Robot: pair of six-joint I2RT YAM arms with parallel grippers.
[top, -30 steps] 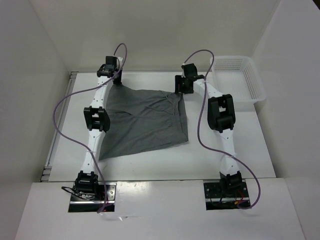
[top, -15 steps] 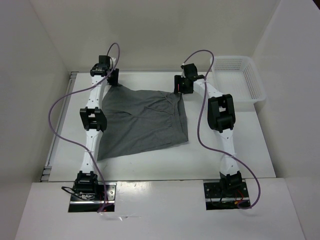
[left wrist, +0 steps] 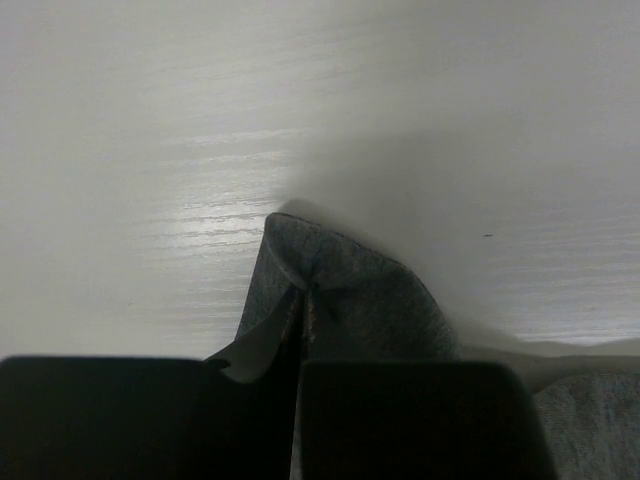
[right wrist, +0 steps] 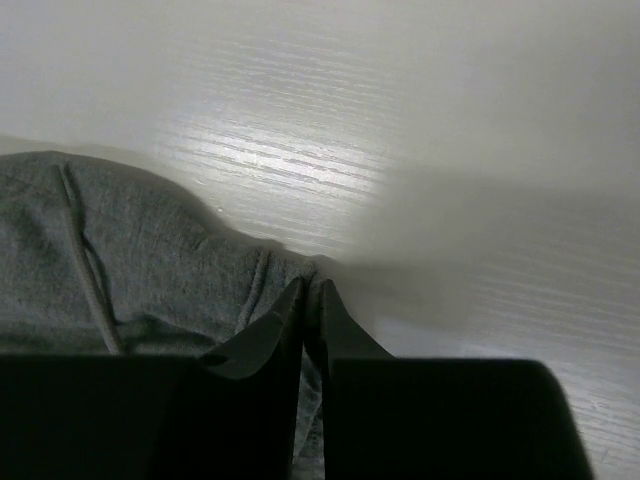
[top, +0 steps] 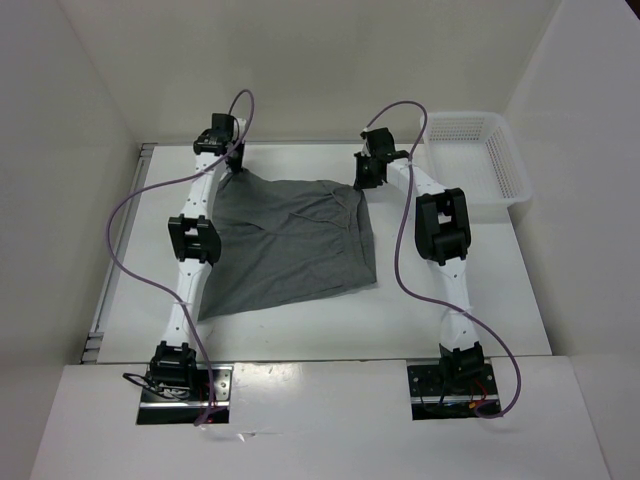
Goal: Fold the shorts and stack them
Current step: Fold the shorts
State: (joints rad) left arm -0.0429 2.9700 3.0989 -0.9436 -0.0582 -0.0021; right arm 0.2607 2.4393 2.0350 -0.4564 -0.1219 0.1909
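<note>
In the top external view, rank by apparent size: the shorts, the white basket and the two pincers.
1. shorts: largest by far.
2. white basket: clearly smaller.
3. left pincer and right pincer: smallest. They look alike in size, so I don't rank one above the other.

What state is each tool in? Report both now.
Left tool: closed, pinching a far corner of the shorts.
Right tool: closed, pinching the other far corner of the shorts.

Plain white walls (top: 330, 60) enclose a pale, wood-grained surface (top: 300, 330). Ahead of the left claw (left wrist: 302, 298) soft glare (left wrist: 215, 215) lies on it; right of the right claw (top: 360, 183), a white basket (top: 480, 160), possibly mesh.
</note>
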